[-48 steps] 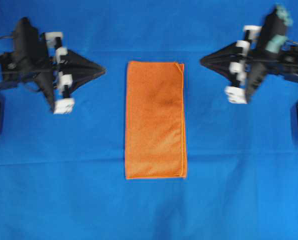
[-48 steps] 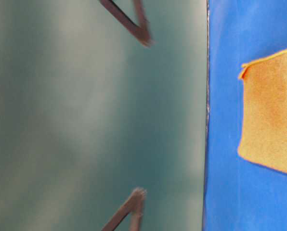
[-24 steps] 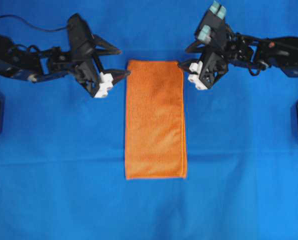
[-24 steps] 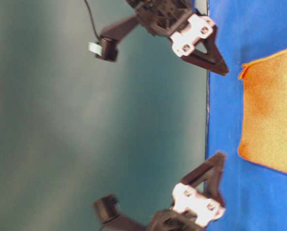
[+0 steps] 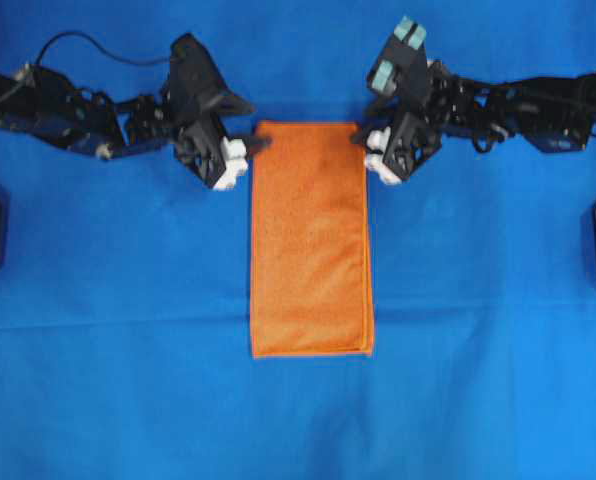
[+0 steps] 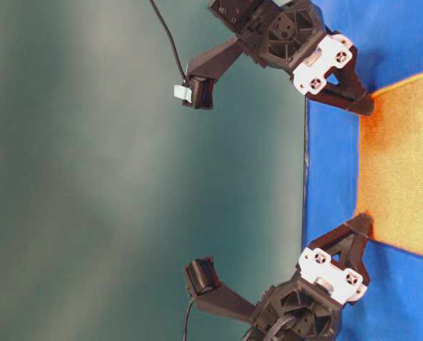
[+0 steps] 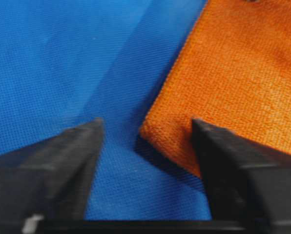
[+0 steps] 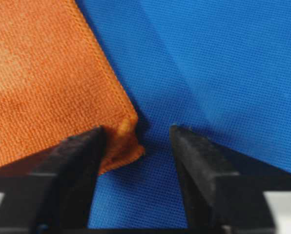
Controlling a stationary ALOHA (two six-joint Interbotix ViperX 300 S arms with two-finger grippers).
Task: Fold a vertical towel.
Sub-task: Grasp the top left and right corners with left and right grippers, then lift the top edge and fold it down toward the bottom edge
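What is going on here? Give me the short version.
Two robot arms are setting up to fold the towel, which lies flat on the blue sheet. The left gripper and the right gripper are each at one of its far corners, jaws open, with the corner lying between the fingers. Neither has closed on the cloth yet, so no fold has begun.
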